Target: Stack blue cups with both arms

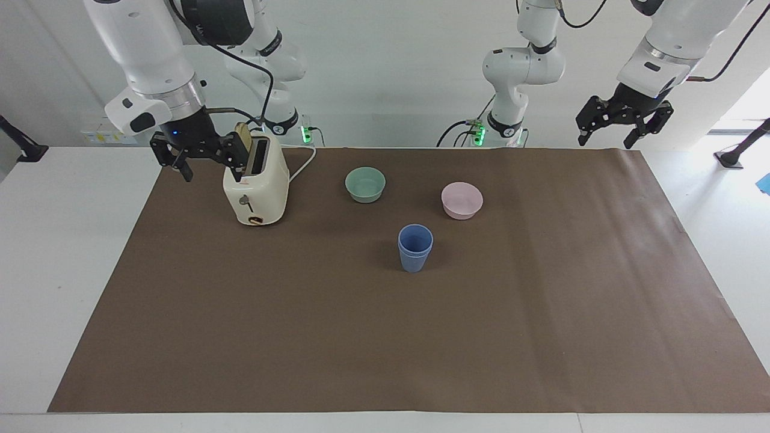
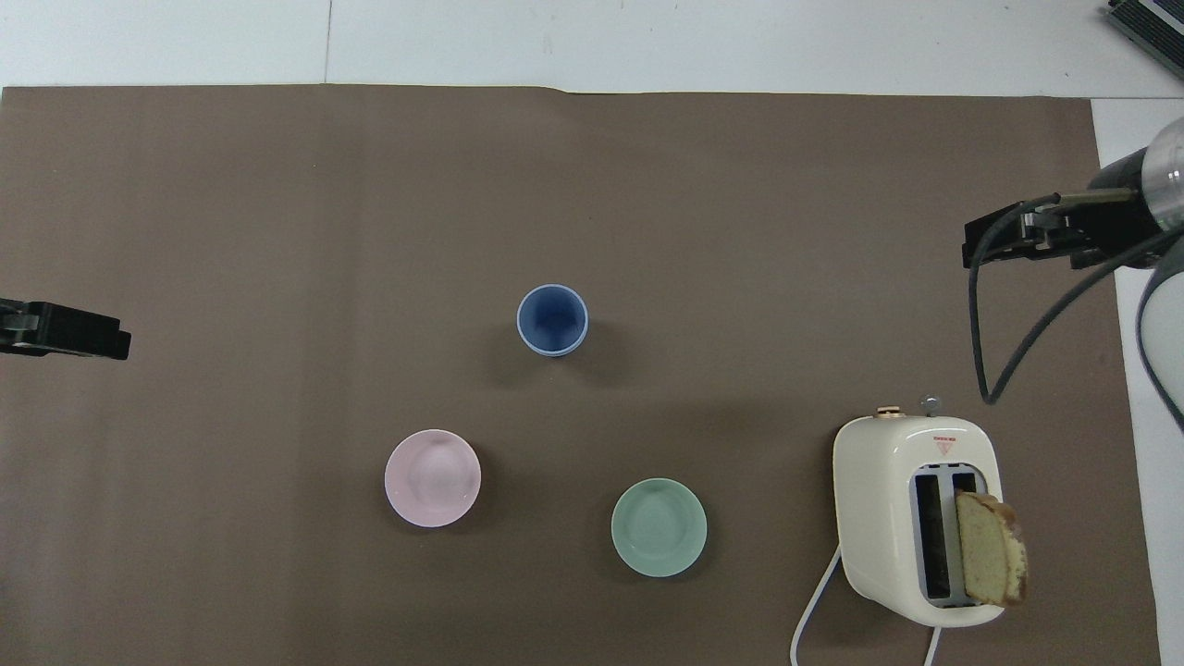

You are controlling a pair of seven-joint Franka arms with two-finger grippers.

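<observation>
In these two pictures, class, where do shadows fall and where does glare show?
Facing view: the stacked blue cups cast a soft shadow toward the toaster; bright daylight washes out the picture's edge past the left pincer. Overhead view: the cups' shadow lies toward the right pincer; no glare.

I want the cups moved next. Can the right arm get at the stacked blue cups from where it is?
Probably yes. The right gripper hangs open beside the toaster; bare mat lies between it and the blue cups, and both bowls sit nearer the robots.
</observation>
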